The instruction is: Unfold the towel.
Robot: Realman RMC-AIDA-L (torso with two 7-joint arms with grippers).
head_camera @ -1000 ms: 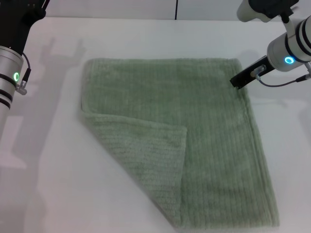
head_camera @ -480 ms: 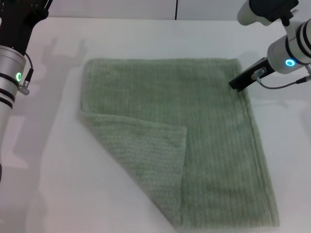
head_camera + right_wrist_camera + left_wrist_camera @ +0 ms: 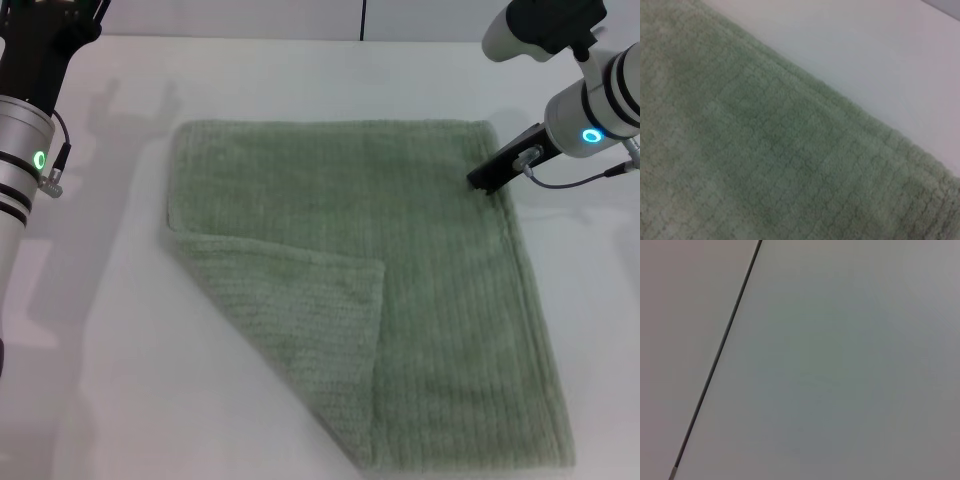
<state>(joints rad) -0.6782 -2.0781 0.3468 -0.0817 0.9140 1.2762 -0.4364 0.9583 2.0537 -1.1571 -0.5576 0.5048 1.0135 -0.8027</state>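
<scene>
The sage-green towel point(image 3: 400, 270) lies flat on the white table point(image 3: 100, 350). Its near left corner is folded over onto the cloth as a triangular flap point(image 3: 300, 320). My right gripper point(image 3: 492, 176) is low at the towel's right edge, just below the far right corner, with its dark tip over the hem. The right wrist view shows the towel's ribbed cloth and hem point(image 3: 790, 160) close up, with bare table beyond. My left arm point(image 3: 25, 150) is raised at the left edge of the head view, away from the towel, and its gripper is out of view.
The white table surrounds the towel on all sides. A dark seam point(image 3: 362, 20) runs up the back wall. The left wrist view shows only a pale surface with a dark line point(image 3: 720, 355). A cable point(image 3: 570, 180) loops under the right wrist.
My right gripper has edged slightly left and down onto the towel's right hem. The towel has not moved, and the left arm has edged slightly right.
</scene>
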